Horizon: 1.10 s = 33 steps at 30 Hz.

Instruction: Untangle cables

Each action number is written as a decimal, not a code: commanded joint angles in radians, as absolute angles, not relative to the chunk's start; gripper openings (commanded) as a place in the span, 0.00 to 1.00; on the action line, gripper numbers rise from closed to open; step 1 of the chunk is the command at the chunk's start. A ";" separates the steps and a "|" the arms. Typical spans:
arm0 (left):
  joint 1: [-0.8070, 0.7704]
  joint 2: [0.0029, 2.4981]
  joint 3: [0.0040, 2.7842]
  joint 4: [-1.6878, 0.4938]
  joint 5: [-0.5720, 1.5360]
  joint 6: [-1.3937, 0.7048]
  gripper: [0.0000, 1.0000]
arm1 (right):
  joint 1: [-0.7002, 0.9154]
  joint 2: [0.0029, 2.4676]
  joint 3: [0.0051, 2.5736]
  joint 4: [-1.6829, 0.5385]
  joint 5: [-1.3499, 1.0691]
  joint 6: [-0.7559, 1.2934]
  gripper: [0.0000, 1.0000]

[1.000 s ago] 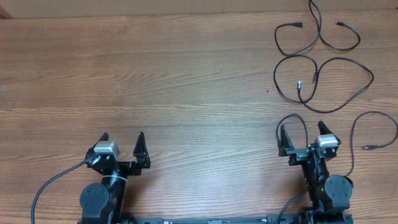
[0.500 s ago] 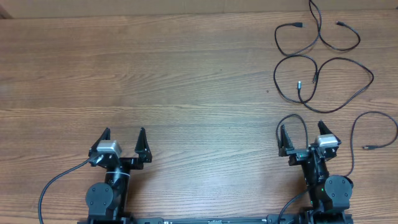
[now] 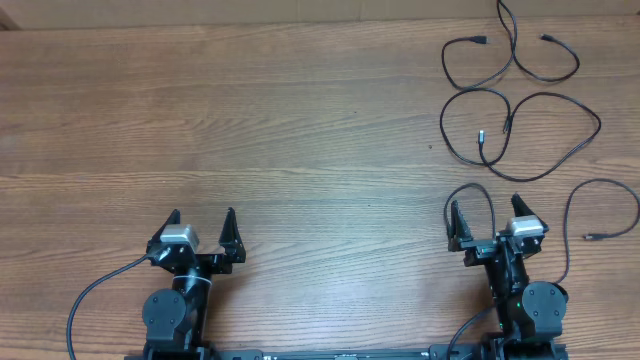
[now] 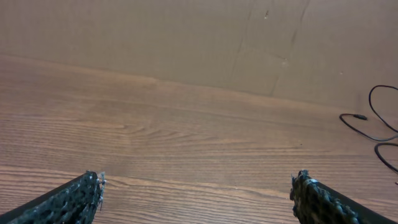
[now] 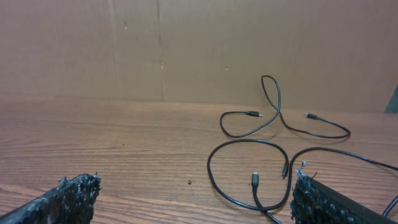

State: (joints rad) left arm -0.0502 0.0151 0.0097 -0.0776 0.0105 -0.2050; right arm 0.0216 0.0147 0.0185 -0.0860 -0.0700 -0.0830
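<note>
The thin black loose-looped cables lay on the brown wooden table straight ahead of the right gripper, well apart from the left gripper; both grippers stood wide open and empty.

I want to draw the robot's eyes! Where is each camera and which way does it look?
Overhead: above the table, looking straight down; shows both arms, left claw and right claw open, cables far right.
Left wrist: low on the left arm, looking forward across wood to a brown wall; its two fingers show.
Right wrist: low on the right arm, facing the cables; its fingers show.
Shared: every view catches the cables.
</note>
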 commanded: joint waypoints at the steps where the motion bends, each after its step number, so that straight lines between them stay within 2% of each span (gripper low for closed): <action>1: -0.043 0.003 0.004 -0.080 -0.007 -0.178 1.00 | 0.027 0.003 0.009 -0.080 -0.057 -0.083 1.00; 8: -0.043 0.003 0.004 -0.080 -0.010 -0.073 1.00 | 0.027 0.003 0.009 -0.080 -0.057 -0.083 1.00; 33: -0.043 0.003 0.005 -0.082 -0.007 0.002 0.99 | 0.027 0.003 0.009 -0.080 -0.057 -0.083 1.00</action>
